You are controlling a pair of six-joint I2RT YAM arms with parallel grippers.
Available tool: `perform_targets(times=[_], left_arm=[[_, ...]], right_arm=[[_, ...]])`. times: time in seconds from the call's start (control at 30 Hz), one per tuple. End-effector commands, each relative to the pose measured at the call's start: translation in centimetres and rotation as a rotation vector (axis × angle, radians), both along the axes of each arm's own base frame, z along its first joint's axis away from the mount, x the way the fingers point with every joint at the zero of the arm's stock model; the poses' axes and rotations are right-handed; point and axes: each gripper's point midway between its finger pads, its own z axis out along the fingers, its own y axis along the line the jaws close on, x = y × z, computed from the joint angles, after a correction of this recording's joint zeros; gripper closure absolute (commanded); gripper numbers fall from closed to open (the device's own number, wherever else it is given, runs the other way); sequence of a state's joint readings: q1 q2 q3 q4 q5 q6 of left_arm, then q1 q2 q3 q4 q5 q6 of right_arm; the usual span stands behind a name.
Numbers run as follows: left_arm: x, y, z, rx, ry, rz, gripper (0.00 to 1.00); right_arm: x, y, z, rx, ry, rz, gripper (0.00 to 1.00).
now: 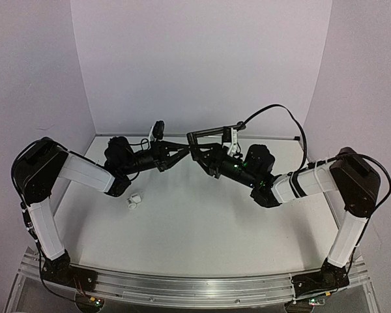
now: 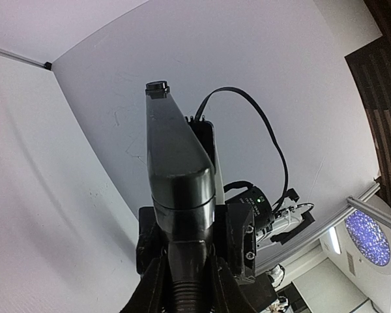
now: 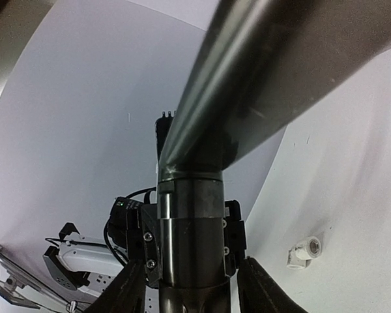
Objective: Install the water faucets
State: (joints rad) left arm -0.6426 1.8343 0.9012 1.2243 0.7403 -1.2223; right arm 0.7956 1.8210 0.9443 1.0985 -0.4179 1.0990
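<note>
Mostly hidden is the grip itself: where the left claw (image 1: 176, 157) and right claw (image 1: 200, 155) meet nose to nose, black on black, the top view shows no jaw line. In its own wrist view the left claw is clenched on the faucet (image 2: 177, 163), which runs straight ahead of its fingers. The right claw's fingers (image 3: 129, 290) flank the faucet's round stem. Whether they press it cannot be told, and the blurred rod runs out of frame ahead of them. Both arms reach inward, elbows out, forearms pointing at each other over the table (image 1: 202, 228). The white fitting (image 1: 133, 200) lies on the near side of the left claw, near its forearm, touching neither claw.
</note>
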Motion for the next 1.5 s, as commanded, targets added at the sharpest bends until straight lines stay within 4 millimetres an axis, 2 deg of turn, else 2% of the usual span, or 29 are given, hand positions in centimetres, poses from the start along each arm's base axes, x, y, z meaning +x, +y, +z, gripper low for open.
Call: perform_targets(times=[0.0,0.07,0.1,0.13,0.17,0.23,0.27,0.37,0.43,0.5,0.53,0.57,0.67,0.8,0.93,1.1,1.23,1.37,1.47], left_arm=[[-1.5,0.1,5.3,-0.108,-0.189,-0.018,1.0],[-1.5,0.1,5.2,-0.1,-0.194,-0.014,1.0],[-1.6,0.1,5.2,-0.095,-0.194,-0.015,0.99],[-1.6,0.1,5.1,-0.09,-0.194,-0.015,0.96],[-1.7,0.2,5.1,-0.085,-0.194,-0.015,0.87],[-1.7,0.7,5.0,-0.07,-0.197,-0.001,0.57],[-1.6,1.2,4.9,-0.055,-0.193,0.016,0.46],[-0.8,3.2,4.0,0.018,-0.163,0.084,0.16],[-0.1,5.0,2.7,0.098,-0.113,0.143,0.09],[0.9,7.0,0.4,0.247,-0.018,0.224,0.08],[1.4,8.3,-1.6,0.365,0.047,0.279,0.08],[1.3,9.6,-3.7,0.484,0.111,0.317,0.08],[0.4,12.5,-6.8,0.662,0.231,0.357,0.09],[-1.1,15.7,-10.8,0.845,0.425,0.377,0.13],[-1.8,17.8,-14.6,0.998,0.565,0.361,0.21],[-1.7,19.7,-17.3,1.129,0.636,0.397,0.3],[-0.7,21.0,-18.6,1.183,0.656,0.432,0.45],[-0.3,21.4,-20.2,1.249,0.669,0.418,0.41],[0.1,20.6,-21.2,1.241,0.663,0.367,0.37]], right_arm=[[-0.3,-0.4,4.0,0.069,-0.078,-0.015,0.6],[-0.1,-0.7,3.7,0.068,-0.068,-0.032,0.86],[-0.1,-0.9,3.5,0.063,-0.068,-0.038,0.96],[0.0,-1.0,3.3,0.057,-0.071,-0.047,0.99],[0.0,-1.2,3.2,0.049,-0.08,-0.053,1.0],[0.1,-1.7,3.0,0.034,-0.097,-0.064,1.0],[0.2,-2.0,2.7,0.022,-0.1,-0.068,1.0],[0.6,-3.7,1.3,-0.017,-0.1,-0.085,1.0],[1.1,-5.0,0.0,-0.058,-0.1,-0.071,1.0],[1.1,-6.0,-1.0,-0.097,-0.12,-0.044,1.0],[1.2,-6.8,-1.3,-0.119,-0.142,-0.048,1.0],[1.1,-7.1,-1.6,-0.146,-0.166,-0.039,1.0],[1.0,-7.0,-2.5,-0.298,-0.256,-0.017,1.0],[0.6,-7.1,-1.9,-0.368,-0.36,-0.013,1.0],[0.4,-6.8,-1.1,-0.392,-0.418,0.008,1.0],[0.0,-6.8,-0.7,-0.387,-0.433,0.017,1.0],[-0.6,-7.1,-0.6,-0.384,-0.448,0.02,1.0],[-1.0,-7.5,-0.2,-0.378,-0.462,0.015,1.0],[-1.3,-7.5,0.0,-0.369,-0.469,0.017,1.0]])
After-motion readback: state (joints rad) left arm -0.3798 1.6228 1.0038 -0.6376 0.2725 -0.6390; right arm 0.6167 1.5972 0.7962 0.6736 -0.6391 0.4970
